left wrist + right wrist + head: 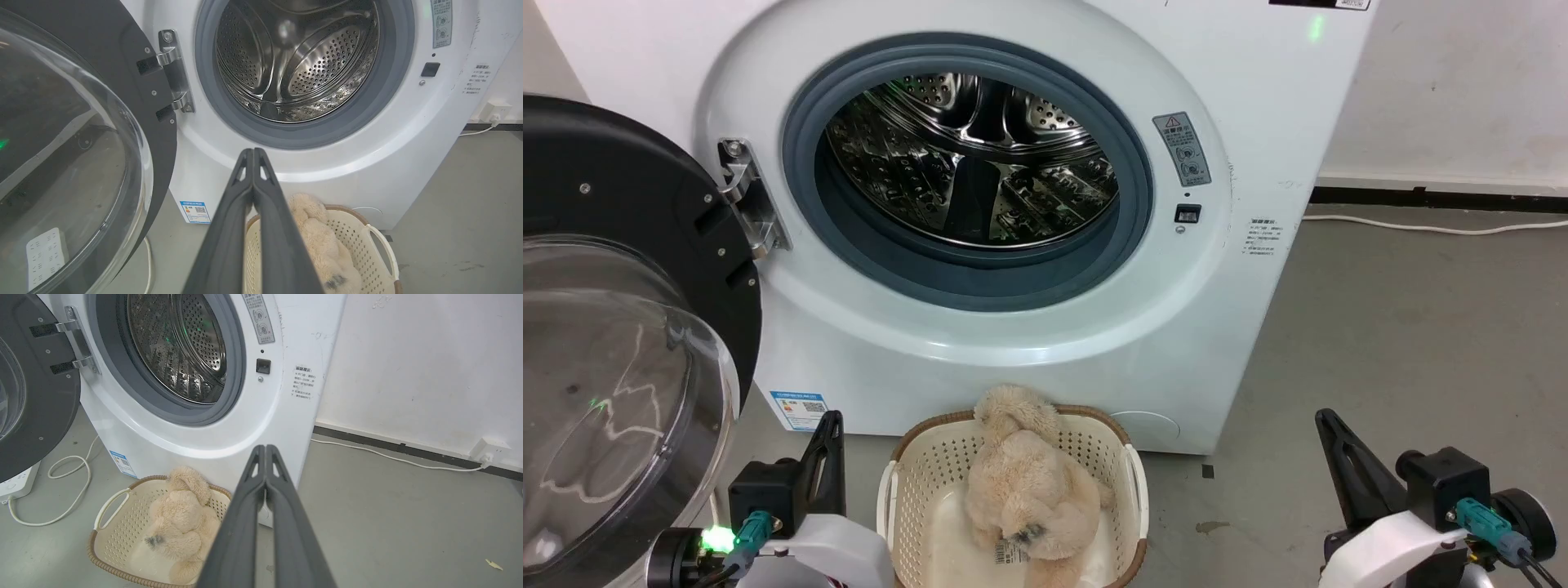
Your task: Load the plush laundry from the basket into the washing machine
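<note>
Slumping in the basket [1094, 447] against its far rim, before the washing machine [1029, 351], the plush laundry [1029, 482] is looking soft, light and squashy; its thick middle is likely offering the surest pinch. The left gripper [253, 152] and right gripper [265, 448] are hovering clear, jaws pressed together.

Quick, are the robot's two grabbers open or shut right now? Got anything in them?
Left gripper: shut, holding nothing.
Right gripper: shut, holding nothing.
</note>
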You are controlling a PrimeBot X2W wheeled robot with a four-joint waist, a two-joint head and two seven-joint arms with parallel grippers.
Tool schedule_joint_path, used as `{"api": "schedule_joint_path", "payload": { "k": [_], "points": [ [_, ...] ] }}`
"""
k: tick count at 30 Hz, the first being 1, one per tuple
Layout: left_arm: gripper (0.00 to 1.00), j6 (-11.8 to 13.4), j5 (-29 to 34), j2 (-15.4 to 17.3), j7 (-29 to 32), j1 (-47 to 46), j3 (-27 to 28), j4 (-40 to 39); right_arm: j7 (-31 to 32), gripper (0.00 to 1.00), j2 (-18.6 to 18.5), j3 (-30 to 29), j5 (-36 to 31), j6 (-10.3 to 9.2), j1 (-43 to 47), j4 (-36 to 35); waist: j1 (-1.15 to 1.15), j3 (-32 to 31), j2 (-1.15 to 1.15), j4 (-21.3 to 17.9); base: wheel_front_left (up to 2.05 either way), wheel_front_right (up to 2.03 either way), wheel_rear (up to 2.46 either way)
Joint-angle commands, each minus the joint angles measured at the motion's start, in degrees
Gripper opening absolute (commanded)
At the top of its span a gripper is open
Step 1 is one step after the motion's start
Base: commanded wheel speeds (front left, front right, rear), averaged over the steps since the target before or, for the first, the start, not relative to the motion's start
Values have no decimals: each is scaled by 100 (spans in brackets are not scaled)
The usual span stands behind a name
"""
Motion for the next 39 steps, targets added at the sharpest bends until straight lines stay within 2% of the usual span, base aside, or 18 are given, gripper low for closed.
{"api": "schedule_joint_path", "payload": {
  "k": [1,7,8,27,39],
  "points": [
    [0,-25,50,0,2,-83,3,-2,2,0,-4,-1,-42,3,-70,-24,0,0,0,0,0,0,0],
    [0,-25,50,0,2,-83,3,-2,2,0,-4,-1,-42,3,-70,-24,0,0,0,0,0,0,0],
    [100,0,0,0,0,0,-1,0,0,100,0,-1,0,0,0,0,0,0,0,0,0,0,0],
    [100,76,-324,0,-188,26,-188,28,-187,100,0,39,292,0,84,39,0,40,0,-31,0,0,0],
    [100,54,-569,0,-332,-199,-326,256,-332,100,-1,29,530,1,21,-18,0,288,0,-185,0,0,0]
  ]
}}
